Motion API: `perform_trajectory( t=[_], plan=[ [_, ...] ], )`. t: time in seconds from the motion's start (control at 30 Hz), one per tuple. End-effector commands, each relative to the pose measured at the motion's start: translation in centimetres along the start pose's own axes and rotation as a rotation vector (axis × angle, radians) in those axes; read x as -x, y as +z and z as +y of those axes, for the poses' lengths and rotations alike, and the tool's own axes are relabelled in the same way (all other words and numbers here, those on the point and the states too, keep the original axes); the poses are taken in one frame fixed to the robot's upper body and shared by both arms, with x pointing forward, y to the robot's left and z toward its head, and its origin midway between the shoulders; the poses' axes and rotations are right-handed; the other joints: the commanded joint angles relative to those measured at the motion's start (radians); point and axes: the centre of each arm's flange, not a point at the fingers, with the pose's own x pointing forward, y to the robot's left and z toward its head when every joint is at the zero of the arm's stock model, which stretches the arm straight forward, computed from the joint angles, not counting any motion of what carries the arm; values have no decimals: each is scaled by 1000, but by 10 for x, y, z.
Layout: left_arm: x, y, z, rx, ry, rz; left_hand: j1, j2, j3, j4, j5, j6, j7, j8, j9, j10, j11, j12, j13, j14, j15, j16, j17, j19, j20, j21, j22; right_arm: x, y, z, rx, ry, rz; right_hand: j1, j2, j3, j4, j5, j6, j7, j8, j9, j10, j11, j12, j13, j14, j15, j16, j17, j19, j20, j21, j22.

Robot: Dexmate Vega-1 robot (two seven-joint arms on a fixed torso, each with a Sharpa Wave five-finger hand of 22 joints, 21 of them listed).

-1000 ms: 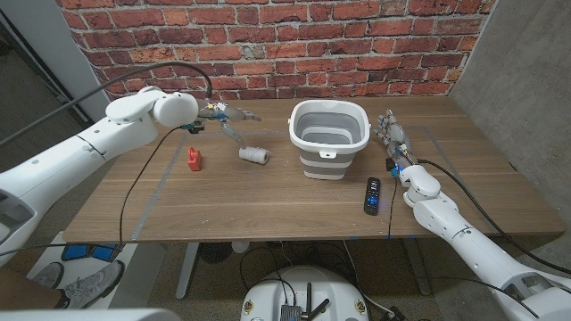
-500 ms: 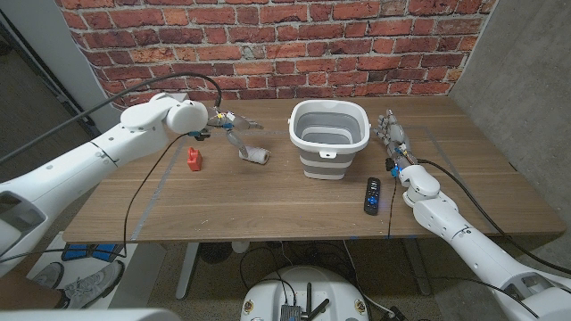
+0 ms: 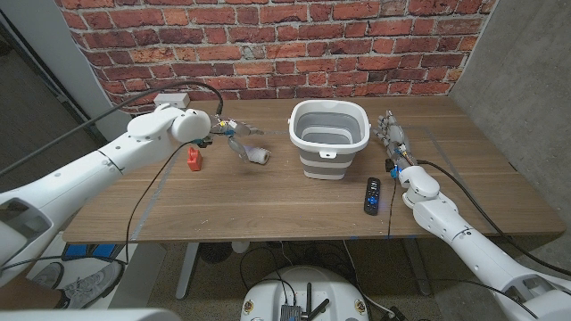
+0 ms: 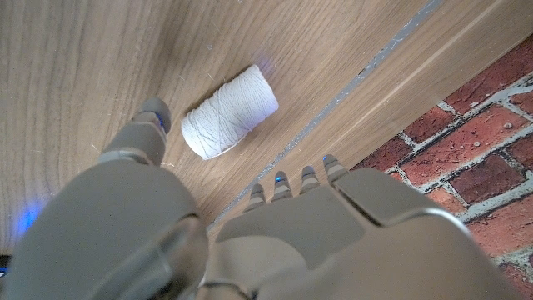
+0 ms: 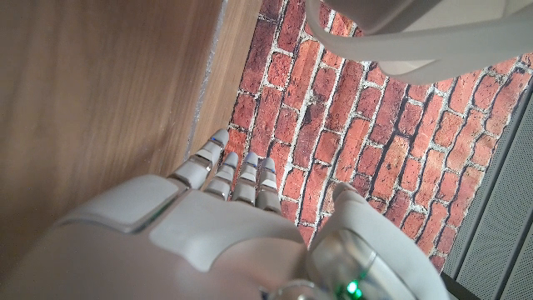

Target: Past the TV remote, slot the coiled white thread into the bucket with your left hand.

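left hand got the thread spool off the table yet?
No. In the left wrist view the thread spool lies on the table, with the left hand open above it.

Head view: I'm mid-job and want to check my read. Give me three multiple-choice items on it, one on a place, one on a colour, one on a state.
1. Where does the thread lie?
A. in the bucket
B. on the table, left of the bucket
C. beside the remote

2. What colour is the small thing near the thread?
A. red
B. blue
C. green

3. How is the left robot hand?
A. gripping the thread
B. open, at the thread
C. resting on the remote

Key: 1 B, the thread lies on the table between the red thing and the bucket. 2 A, it is plainly red. 3 B, the left robot hand has its fingers apart over the thread, and the left wrist view shows the thread free on the wood; the remote lies near the right robot hand.
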Motion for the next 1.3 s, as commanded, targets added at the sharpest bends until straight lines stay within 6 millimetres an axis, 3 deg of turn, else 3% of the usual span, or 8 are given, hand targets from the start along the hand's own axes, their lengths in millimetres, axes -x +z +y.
perform_trajectory(
  t=[0.03, 0.1, 0.5, 0.77, 0.87, 1.3],
  plan=[
    [-5, 0, -16, 29, 44, -22, 14, 2, -6, 1, 2, 23, -1, 14, 5, 23, -13, 9, 3, -63, -15, 9, 4, -36, 6, 11, 3, 4, 1, -1, 2, -5, -1, -12, 18, 7, 2, 6, 4, -5, 4, 3, 4, -1, 5, 0, -5, -11, 8, 0, 7, -16, -2, 2],
    [-5, 1, -18, 27, 36, -26, 18, 2, -7, 1, 3, 37, -11, 20, 5, 33, -20, 11, 3, -57, -18, 9, 4, -25, 6, 13, 2, 5, 1, -1, 3, -5, -2, -13, 18, 7, 2, 6, 3, -6, 3, 3, 4, -2, 5, 0, -4, -11, 8, -1, 8, -15, -3, 2],
    [-9, 0, -29, 40, 65, -24, 31, 4, -10, 0, 4, 53, -5, 27, 5, 63, -32, 19, 2, -31, -34, 12, 4, 3, 5, 17, 2, 9, 2, -2, 4, -7, -3, -18, 18, 10, 2, 6, 6, -7, 4, 3, 2, -3, 5, -4, -4, -8, 9, -7, 10, -14, -8, 2],
    [-12, -1, -32, 21, 115, -3, 61, 11, -9, -2, 9, 109, -42, 49, 6, 106, -56, 27, 3, 15, -59, 15, 4, 25, 11, 13, 2, 11, 4, -2, 5, -8, -5, -20, 18, 12, 2, 6, 5, -8, 3, 3, 4, -2, 6, -6, -5, -8, 10, -10, 11, -14, -11, 2],
    [-14, -1, -33, 21, 121, -10, 74, 8, -13, -3, 9, 132, -32, 59, 6, 145, -75, 37, 3, 46, -72, 19, 5, 33, 9, 11, 2, 11, 4, -3, 3, -11, -8, -21, 18, 12, 2, 6, 5, -8, 3, 3, 4, -3, 6, -7, -4, -8, 10, -11, 12, -13, -12, 2],
    [-20, -1, -40, -16, 159, -10, 133, 4, -34, -1, 12, 253, -55, 111, 7, 306, -123, 70, 6, 177, -134, 29, 6, 117, -22, 16, 1, 10, 5, -4, 7, -15, -11, -26, 17, 13, 3, 5, 7, -8, 3, 3, 4, -4, 6, -8, -4, -7, 11, -14, 13, -11, -15, 3]
  ],
)
